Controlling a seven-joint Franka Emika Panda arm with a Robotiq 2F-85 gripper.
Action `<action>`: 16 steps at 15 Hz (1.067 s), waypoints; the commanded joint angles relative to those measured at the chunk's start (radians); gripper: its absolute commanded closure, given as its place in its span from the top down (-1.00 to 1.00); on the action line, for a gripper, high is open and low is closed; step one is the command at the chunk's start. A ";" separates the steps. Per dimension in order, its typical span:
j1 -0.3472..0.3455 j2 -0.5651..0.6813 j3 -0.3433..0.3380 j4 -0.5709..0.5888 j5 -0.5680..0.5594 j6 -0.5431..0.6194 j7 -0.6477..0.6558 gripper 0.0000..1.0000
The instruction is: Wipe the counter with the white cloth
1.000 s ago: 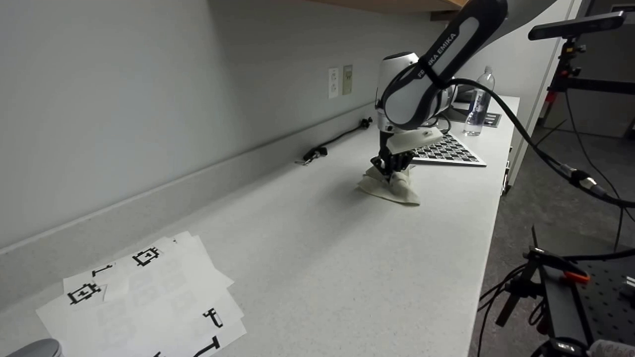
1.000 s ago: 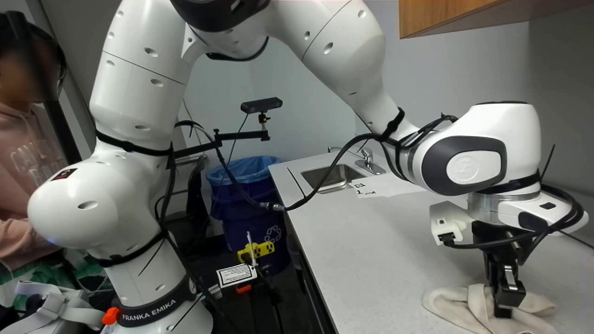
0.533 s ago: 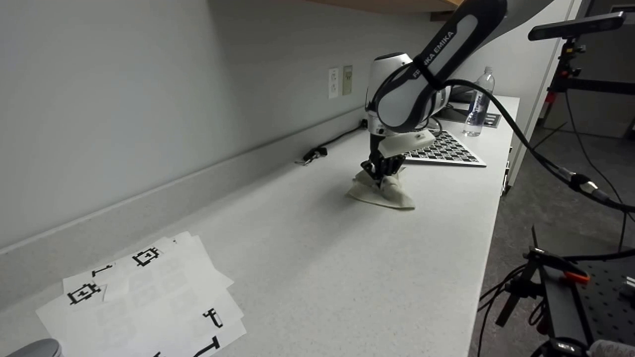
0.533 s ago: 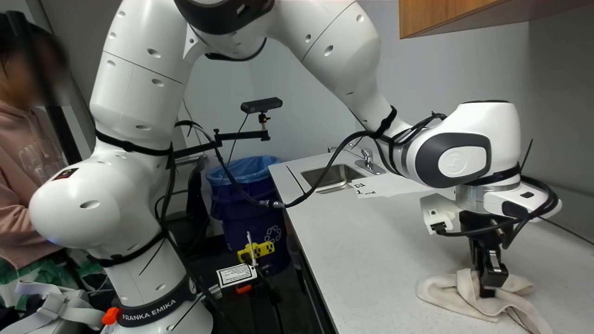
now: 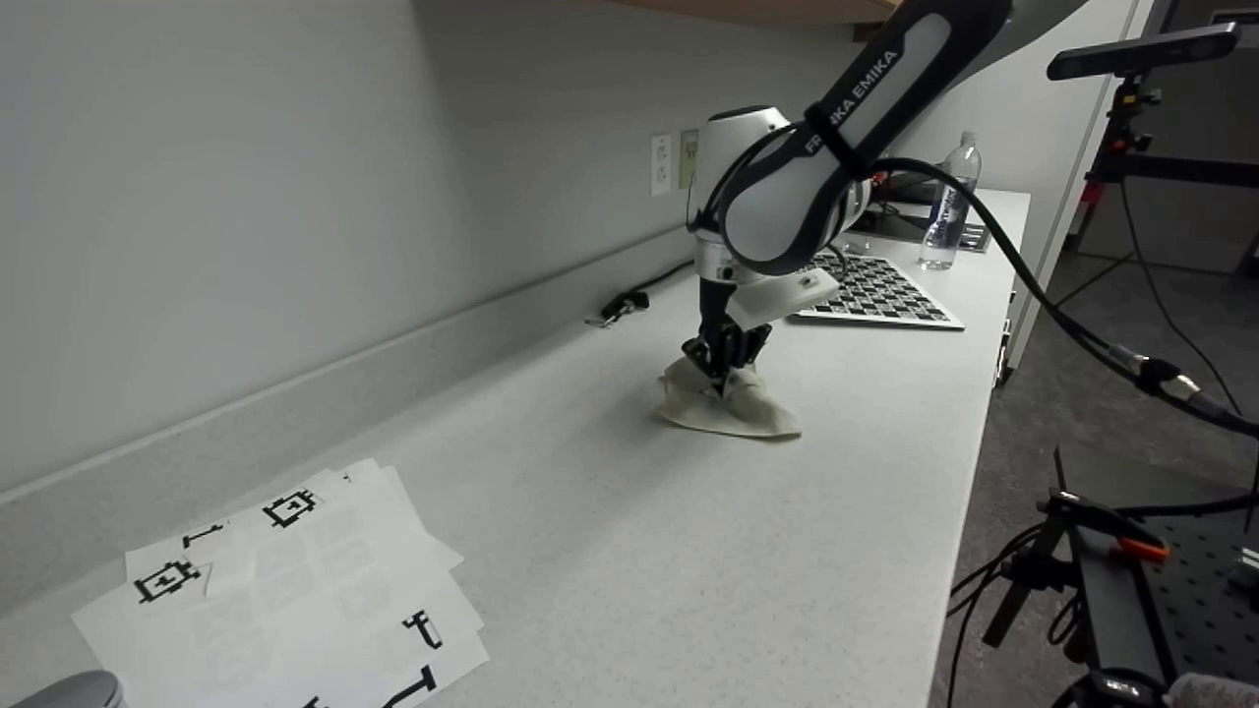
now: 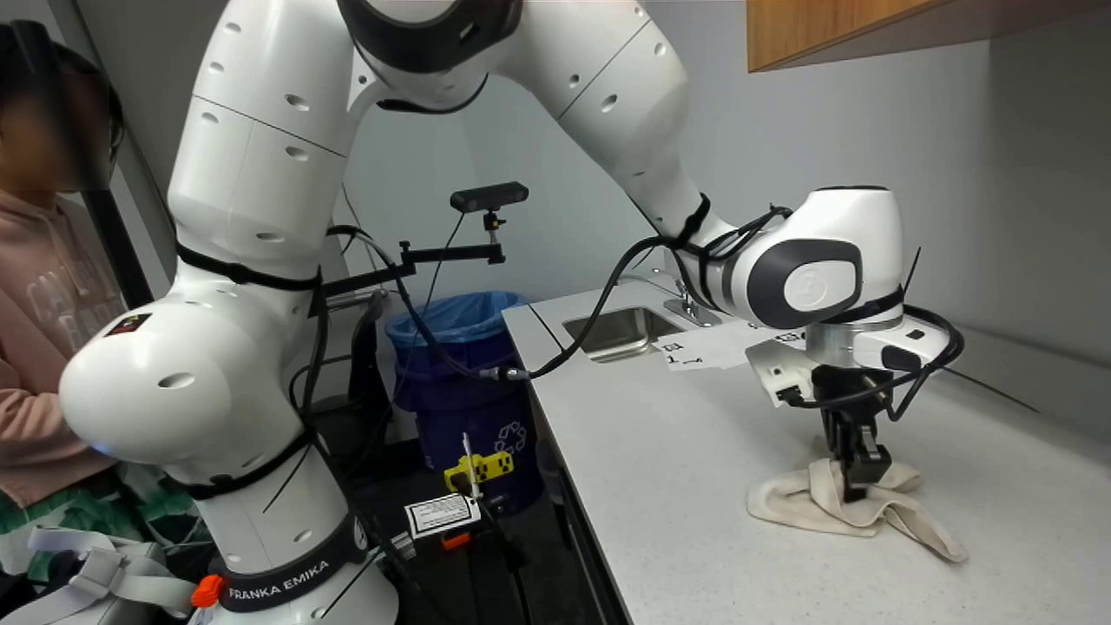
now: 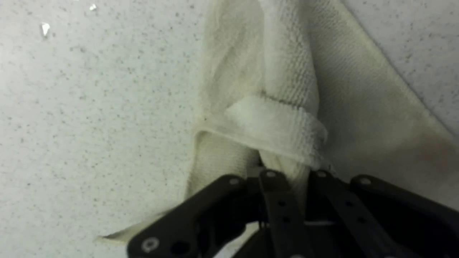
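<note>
The white cloth lies crumpled on the counter and shows in both exterior views point(image 5: 703, 415) point(image 6: 803, 510). It fills the middle of the wrist view point(image 7: 290, 64), with a folded ridge rising into the jaws. My gripper point(image 5: 726, 379) points down over the cloth, and it also shows in an exterior view point(image 6: 855, 486). In the wrist view the fingers point(image 7: 294, 179) are shut on a bunched fold of the cloth. The fingertips are partly hidden by the cloth. The pale speckled counter point(image 5: 629, 560) runs under it, and shows in the wrist view too point(image 7: 93, 136).
Paper sheets point(image 5: 295, 600) lie toward the sink point(image 6: 616, 334). A checkered board point(image 5: 885, 295) and a water bottle point(image 5: 946, 216) stand behind the arm. A black cable end point(image 5: 625, 305) lies by the wall. Small white bits point(image 7: 45, 28) lie beside the cloth. A cabinet point(image 6: 851, 35) hangs above.
My gripper has moved along the counter toward the paper sheets and the sink end, dragging the cloth with it. The grip on the cloth looks the same.
</note>
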 commanded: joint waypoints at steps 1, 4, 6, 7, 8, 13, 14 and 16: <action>-0.002 0.019 0.004 -0.009 0.005 -0.035 -0.054 -0.94; -0.016 0.026 -0.015 -0.001 0.011 -0.037 -0.042 -0.94; -0.030 0.028 -0.030 -0.001 0.019 -0.037 -0.032 -0.94; -0.034 0.030 -0.042 -0.002 0.018 -0.034 -0.021 -0.94; -0.045 0.030 -0.051 -0.003 0.022 -0.037 -0.017 -0.94; -0.093 0.031 -0.099 0.001 0.033 -0.048 0.008 -0.94; -0.099 0.032 -0.104 0.003 0.034 -0.050 0.011 -0.94; -0.102 0.035 -0.104 0.006 0.032 -0.050 0.013 -0.94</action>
